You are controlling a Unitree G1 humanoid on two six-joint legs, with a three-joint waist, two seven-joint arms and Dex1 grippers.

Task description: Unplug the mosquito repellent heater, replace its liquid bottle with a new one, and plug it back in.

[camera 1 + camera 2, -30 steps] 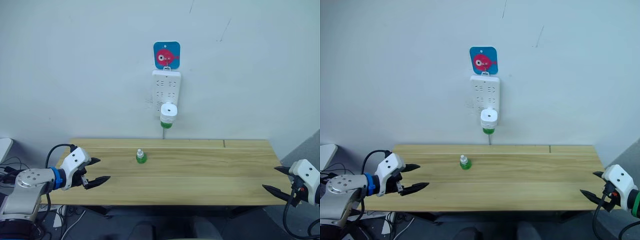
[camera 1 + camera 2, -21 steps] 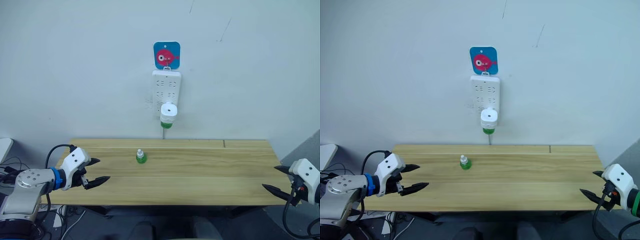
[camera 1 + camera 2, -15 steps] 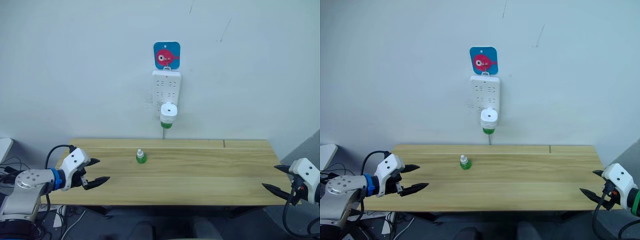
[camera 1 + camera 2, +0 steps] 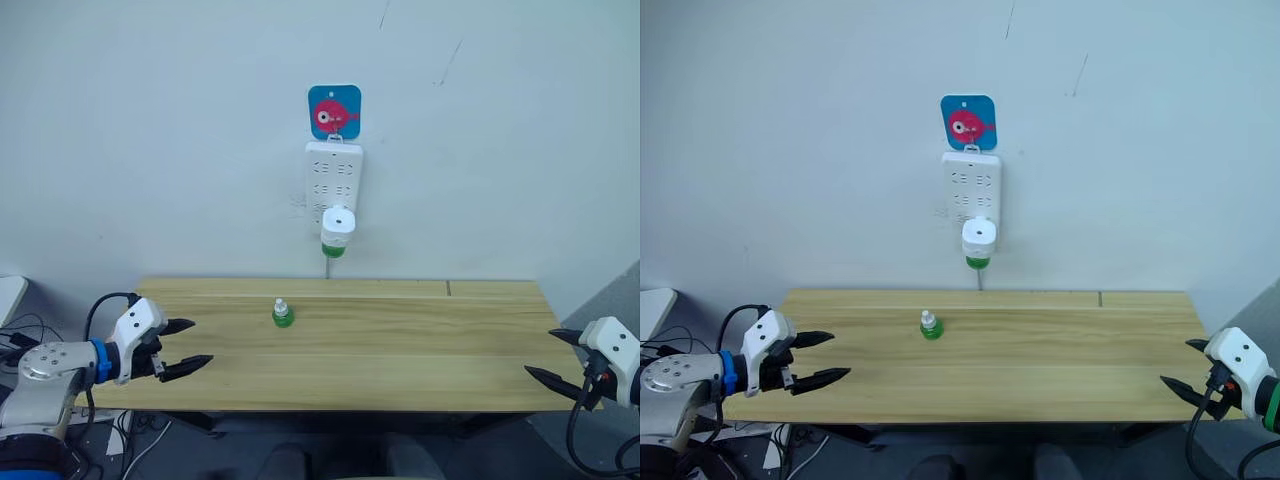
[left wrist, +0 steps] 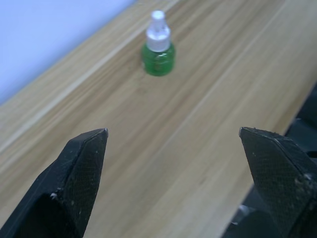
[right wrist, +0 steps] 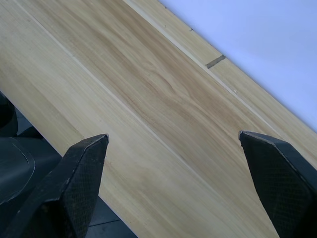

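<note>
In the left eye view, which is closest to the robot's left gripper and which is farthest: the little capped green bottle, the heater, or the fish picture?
From the left gripper:
1. Capped green bottle, standing on the table.
2. Mosquito repellent heater, plugged into the wall power strip.
3. Fish picture, highest on the wall.

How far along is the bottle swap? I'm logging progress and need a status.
Nothing looks done. The mosquito repellent heater is plugged into the power strip with its liquid bottle beneath. The new one stands capped on the table. The left gripper and right gripper are open and empty at the table's ends. Unplugging, swapping and replugging are all left.
</note>
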